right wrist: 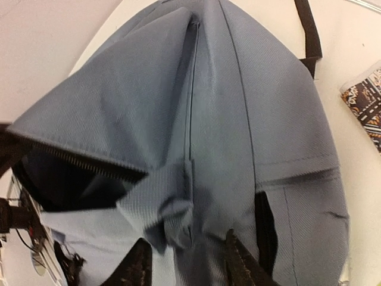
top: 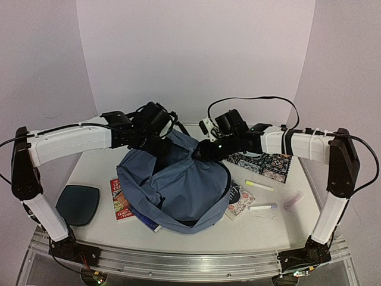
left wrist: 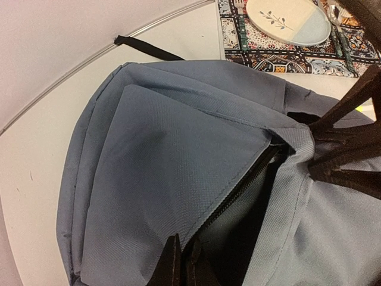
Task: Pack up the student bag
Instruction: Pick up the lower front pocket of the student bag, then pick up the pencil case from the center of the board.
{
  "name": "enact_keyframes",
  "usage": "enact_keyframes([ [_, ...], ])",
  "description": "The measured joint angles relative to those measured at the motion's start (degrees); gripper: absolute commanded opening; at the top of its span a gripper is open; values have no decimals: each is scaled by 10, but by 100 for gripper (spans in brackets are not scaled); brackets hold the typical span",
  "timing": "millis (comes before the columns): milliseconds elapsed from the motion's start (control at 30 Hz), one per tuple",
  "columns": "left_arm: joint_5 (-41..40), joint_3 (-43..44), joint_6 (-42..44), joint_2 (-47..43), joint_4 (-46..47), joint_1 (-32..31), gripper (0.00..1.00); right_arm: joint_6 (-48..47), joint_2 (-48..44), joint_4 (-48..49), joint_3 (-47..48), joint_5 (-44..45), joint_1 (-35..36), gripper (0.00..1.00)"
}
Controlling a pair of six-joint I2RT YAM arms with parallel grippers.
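Note:
The slate-blue student bag point(top: 178, 190) lies in the middle of the table with its main zip open, showing dark lining point(left wrist: 238, 226). My left gripper point(top: 156, 142) is at the bag's far left top, shut on the fabric edge beside the zipper point(left wrist: 186, 253). My right gripper point(top: 202, 152) is at the far right top, its jaws open around a bunched fold of bag fabric point(right wrist: 187, 250). Only the left gripper holds the opening raised. The bag fills the right wrist view point(right wrist: 238, 107).
A red book point(top: 119, 199) and a blue book edge point(top: 149, 223) stick out from under the bag. A patterned booklet point(top: 240, 199), yellow highlighter point(top: 259, 186), pen point(top: 262, 207) and pink eraser point(top: 293, 199) lie to the right. A placemat point(top: 265, 165) with a plate point(left wrist: 289, 21) is at back right. A teal pad point(top: 77, 204) lies at left.

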Motion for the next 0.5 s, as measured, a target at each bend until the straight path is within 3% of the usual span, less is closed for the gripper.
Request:
enact_keyframes([
  [133, 2, 15, -1, 20, -6, 7, 0, -19, -24, -64, 9, 2, -2, 56],
  [300, 16, 18, -2, 30, -7, 21, 0, -51, -79, -158, 10, 27, -13, 60],
  [500, 39, 18, -1, 33, -7, 34, 0, -85, -145, -261, -13, 68, -82, 64],
])
